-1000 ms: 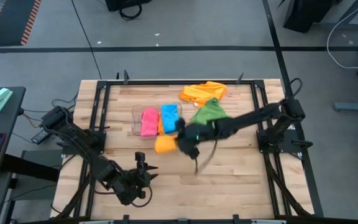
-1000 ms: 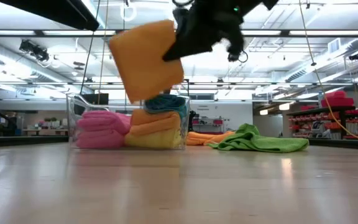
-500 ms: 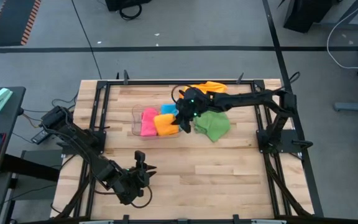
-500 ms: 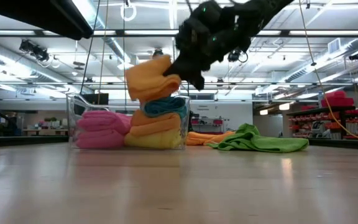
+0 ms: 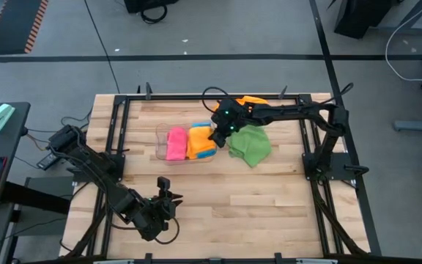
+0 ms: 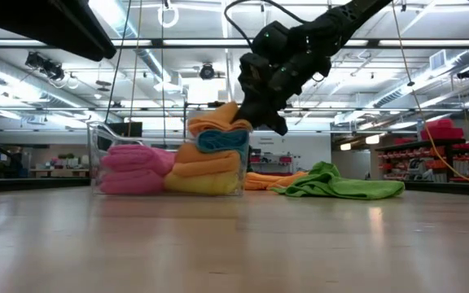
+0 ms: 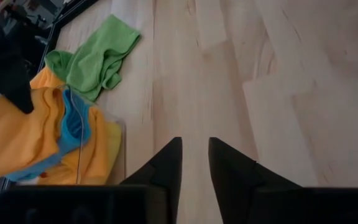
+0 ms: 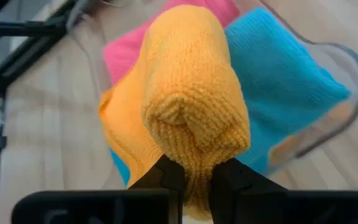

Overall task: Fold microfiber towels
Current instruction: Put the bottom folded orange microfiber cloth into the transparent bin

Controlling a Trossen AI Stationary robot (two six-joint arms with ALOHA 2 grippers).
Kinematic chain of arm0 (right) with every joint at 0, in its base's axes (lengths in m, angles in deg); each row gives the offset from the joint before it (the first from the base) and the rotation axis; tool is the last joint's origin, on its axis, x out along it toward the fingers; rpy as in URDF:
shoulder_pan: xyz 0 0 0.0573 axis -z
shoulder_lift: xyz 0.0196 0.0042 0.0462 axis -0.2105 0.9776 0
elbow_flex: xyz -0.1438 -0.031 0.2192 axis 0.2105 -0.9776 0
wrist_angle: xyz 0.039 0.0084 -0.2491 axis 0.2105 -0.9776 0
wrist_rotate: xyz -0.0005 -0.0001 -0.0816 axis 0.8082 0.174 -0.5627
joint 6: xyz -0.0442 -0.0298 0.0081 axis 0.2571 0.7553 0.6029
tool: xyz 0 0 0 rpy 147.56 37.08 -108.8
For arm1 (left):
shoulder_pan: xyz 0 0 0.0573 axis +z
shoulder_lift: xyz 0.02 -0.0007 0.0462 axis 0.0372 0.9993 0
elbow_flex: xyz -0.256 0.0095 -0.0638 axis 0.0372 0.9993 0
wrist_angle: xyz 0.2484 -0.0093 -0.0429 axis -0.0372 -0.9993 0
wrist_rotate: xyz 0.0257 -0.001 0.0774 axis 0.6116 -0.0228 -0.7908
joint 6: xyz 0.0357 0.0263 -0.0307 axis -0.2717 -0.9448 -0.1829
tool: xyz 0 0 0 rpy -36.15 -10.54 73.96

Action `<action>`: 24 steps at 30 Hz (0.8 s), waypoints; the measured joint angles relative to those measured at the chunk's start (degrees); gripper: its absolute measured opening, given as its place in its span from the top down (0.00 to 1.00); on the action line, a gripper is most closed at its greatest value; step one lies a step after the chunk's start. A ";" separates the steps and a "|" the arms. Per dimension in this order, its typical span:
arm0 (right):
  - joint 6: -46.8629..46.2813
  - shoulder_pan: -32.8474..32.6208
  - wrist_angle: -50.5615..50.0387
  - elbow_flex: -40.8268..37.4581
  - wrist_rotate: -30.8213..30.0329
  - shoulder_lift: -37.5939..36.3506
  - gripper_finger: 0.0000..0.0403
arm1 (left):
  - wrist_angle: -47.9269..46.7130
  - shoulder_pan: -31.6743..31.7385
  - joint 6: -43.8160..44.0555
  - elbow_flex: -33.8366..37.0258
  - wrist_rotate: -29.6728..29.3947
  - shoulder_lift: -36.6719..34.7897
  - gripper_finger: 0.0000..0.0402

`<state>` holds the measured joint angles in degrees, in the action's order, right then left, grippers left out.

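A folded orange towel (image 5: 198, 139) lies on top of a blue towel (image 8: 278, 81) in the clear bin (image 6: 96, 150), and my right gripper (image 8: 196, 177) is shut on it. Beside them a folded pink towel (image 5: 175, 144) sits in the bin. A crumpled green towel (image 5: 250, 144) lies on the table to the bin's right. Another orange towel (image 5: 253, 102) lies loose at the far edge. My left gripper (image 7: 194, 163) hovers over bare wood near the table's near left, its fingers a little apart with nothing between them. My right gripper pinches the orange towel's rolled, several-layer end (image 8: 194, 163) between its two fingers. The fingers slant down from the table's right side. The towel's far part rests on the blue towel (image 6: 222, 140) at the top of the stack in the bin.
In the bin, more folded orange and yellow towels (image 6: 206, 175) lie under the blue one. A black frame (image 5: 119, 110) runs round the wooden table (image 5: 269, 198). Bare wood spans the table's near half.
My right gripper has carried the orange towel from over the table's middle toward the far edge, rolling its wrist and sinking to the bin. The towel hung flat below the fingers and now lies bunched on the blue towel.
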<state>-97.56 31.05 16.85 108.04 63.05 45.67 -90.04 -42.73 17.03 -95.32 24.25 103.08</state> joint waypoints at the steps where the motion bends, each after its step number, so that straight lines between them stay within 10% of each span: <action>1: -0.01 0.00 -0.70 0.02 -0.85 0.00 0.88 | -0.13 0.00 -0.02 0.00 0.00 0.00 0.79; 16: -3.51 -0.50 -5.34 1.63 -5.24 -0.11 0.49 | -0.43 -0.11 -0.94 0.00 0.55 0.00 0.80; 24: -2.06 -2.21 -16.59 7.79 -14.35 0.11 0.46 | -0.65 -0.11 -0.95 0.00 2.11 0.00 0.82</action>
<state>-99.62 28.84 0.27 115.83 48.69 45.78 -90.70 -42.84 16.08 -95.32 26.36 103.08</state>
